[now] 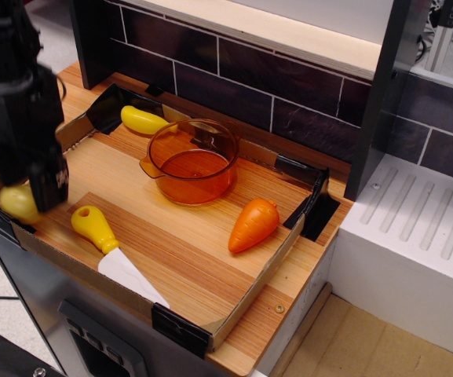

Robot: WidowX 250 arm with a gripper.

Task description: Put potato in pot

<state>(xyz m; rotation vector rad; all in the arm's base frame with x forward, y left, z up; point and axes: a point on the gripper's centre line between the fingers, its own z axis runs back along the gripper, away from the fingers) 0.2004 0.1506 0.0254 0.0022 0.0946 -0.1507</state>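
The potato (16,204), small, round and pale yellow-green, lies in the tray's near left corner, partly hidden by my gripper. My black gripper (27,187) has come down from above onto it. Its two fingers (50,182) stand apart, the potato low between them, and I cannot tell whether they touch it. The transparent orange pot (192,161) stands upright and empty in the middle back of the tray, well to the right of the gripper.
A wooden tray (234,302) with low cardboard walls holds everything. A yellow-handled toy knife (100,234) lies just right of the potato. An orange carrot (254,225) lies right of the pot. A yellow banana-like toy (144,120) lies behind the pot. A dark tiled wall (289,86) stands behind.
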